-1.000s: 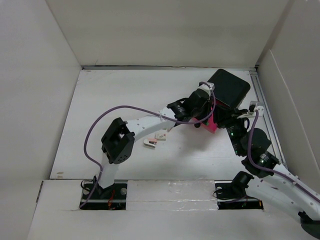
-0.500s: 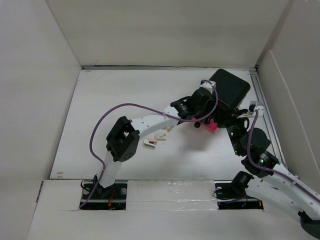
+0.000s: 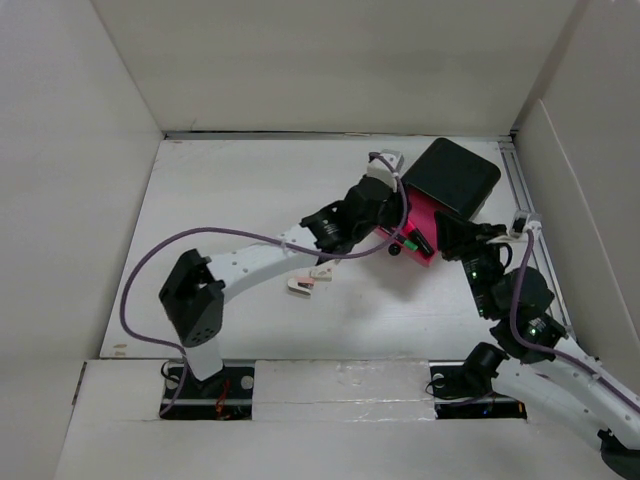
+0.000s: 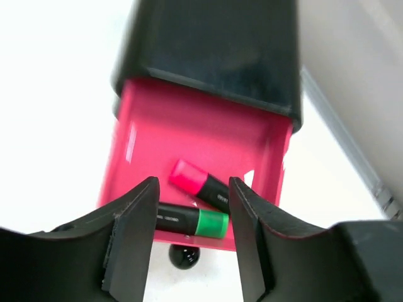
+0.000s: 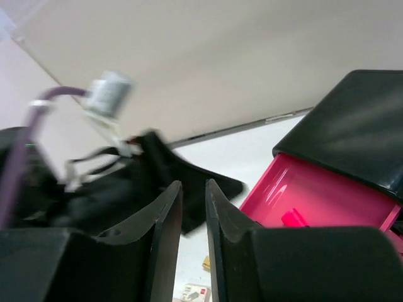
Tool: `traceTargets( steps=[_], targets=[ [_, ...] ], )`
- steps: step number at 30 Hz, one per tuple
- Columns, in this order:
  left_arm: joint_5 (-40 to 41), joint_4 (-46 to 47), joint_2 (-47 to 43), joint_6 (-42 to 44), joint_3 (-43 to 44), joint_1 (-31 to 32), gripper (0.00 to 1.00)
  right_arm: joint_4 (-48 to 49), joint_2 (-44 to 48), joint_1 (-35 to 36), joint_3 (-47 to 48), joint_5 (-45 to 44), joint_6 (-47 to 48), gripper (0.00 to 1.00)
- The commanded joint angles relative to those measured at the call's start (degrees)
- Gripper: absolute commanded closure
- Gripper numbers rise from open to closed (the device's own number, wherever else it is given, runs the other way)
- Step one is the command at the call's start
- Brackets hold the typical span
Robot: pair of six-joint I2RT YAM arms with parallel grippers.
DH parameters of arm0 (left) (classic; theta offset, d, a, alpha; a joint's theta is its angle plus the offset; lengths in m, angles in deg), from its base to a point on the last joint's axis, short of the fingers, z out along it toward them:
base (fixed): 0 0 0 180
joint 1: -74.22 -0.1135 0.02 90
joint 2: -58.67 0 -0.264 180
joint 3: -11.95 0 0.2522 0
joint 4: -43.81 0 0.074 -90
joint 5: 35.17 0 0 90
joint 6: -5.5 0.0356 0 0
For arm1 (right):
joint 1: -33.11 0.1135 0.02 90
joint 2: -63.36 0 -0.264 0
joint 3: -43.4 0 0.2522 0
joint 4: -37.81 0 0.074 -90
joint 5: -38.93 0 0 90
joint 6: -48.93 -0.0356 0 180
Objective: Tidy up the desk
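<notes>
The white desk point(image 3: 230, 200) carries a black box point(image 3: 455, 178) at the back right. Its pink drawer point(image 3: 412, 222) is pulled open. In the left wrist view the drawer point(image 4: 135, 148) holds a pink-capped marker point(image 4: 198, 182) and a green-capped marker point(image 4: 189, 220), with a black knob point(image 4: 184, 255) on its front. My left gripper point(image 3: 385, 235) is open and empty, with the knob and the drawer front showing between its fingers point(image 4: 129, 242). My right gripper point(image 3: 452, 235) hovers beside the drawer. Its fingers point(image 5: 165, 226) are a narrow gap apart and hold nothing.
A small white and red item point(image 3: 300, 285) and a small beige piece point(image 3: 321, 270) lie on the desk under the left forearm. White panel walls border the desk. A metal rail point(image 3: 530, 215) runs along the right side next to the box.
The pink drawer stands as far out of the black box as before. My left arm has drawn back, its elbow swinging left. My right gripper has shifted slightly to the right.
</notes>
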Motion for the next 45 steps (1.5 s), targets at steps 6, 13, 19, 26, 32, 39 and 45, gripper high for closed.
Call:
traceTargets(
  steps=[6,13,19,26,32,39,45],
  targets=[
    [6.21,10.25,-17.02,-0.08,-13.03,-0.94,0.87,2.36,2.25,-0.05,-0.35,0.27,-0.43,1.00],
    [-3.61,15.78,-20.45,-3.16,-29.45,-0.94,0.76,1.30,2.16,-0.58,0.45,1.41,-0.61,0.90],
    [-7.77,20.09,-14.92,-2.90,-31.40,0.99,0.55,2.18,0.58,-0.58,0.44,2.20,-0.43,0.68],
    [-8.82,21.50,-7.89,-1.31,-26.22,0.99,0.55,2.45,-1.35,-0.58,0.88,3.26,-0.17,0.63],
    [-10.84,21.94,-2.70,-0.96,-22.52,0.99,0.56,2.45,-2.32,-0.58,1.23,3.70,0.10,0.62],
    [-10.49,21.15,-0.15,-0.17,-19.44,0.99,0.74,2.62,-2.94,-0.58,1.24,3.96,0.01,0.62],
    [-9.70,21.59,-1.90,-0.08,-19.09,1.52,0.88,2.54,-2.50,-0.58,1.24,4.14,-0.08,0.62]
  ],
)
